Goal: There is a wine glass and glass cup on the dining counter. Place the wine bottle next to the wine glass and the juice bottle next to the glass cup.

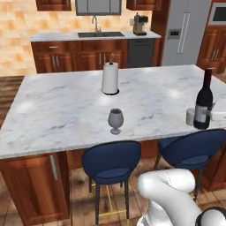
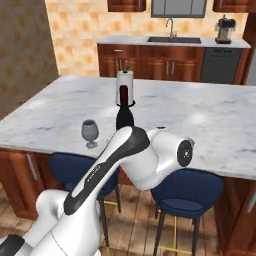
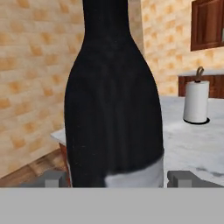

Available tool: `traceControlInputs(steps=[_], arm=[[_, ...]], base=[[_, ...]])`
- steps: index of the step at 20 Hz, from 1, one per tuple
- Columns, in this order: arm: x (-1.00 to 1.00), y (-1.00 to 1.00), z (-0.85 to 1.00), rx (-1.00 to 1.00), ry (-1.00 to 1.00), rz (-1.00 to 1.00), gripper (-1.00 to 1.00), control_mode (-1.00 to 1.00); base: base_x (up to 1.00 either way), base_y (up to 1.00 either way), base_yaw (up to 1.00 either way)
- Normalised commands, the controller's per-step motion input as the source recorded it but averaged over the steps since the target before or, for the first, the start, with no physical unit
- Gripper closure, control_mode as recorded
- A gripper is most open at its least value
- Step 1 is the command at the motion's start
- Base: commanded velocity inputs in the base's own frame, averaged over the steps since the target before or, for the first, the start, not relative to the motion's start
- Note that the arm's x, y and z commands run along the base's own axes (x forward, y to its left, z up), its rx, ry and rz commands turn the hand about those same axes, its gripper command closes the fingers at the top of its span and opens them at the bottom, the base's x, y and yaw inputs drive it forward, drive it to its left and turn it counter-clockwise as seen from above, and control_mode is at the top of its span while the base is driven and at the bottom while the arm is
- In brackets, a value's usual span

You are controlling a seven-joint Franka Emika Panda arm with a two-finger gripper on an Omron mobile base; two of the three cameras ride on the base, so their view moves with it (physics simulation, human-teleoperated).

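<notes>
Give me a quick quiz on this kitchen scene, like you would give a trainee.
1. True or false: the wine bottle stands right beside the wine glass.
2. What stands farther back on the dining counter, behind the wine glass? A) paper towel roll B) kettle C) fruit bowl
3. Fill in: in the hand view, the two tips of the tool rise on either side of the ____.

Key: 1) false, it is held in the gripper, well to the side of the wine glass; 2) A; 3) wine bottle.
</notes>
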Motion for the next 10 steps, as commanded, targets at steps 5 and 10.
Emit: traceControlInputs(steps=[5, 10], arm=[[0.00, 0.00, 0.00, 0.00, 0.00, 0.00, 1.00, 1.00], [0.00, 0.00, 0.00, 0.00, 0.00, 0.00, 1.00, 1.00]], base=[[0.13, 1.00, 0.00], [0.27, 1.00, 0.00]])
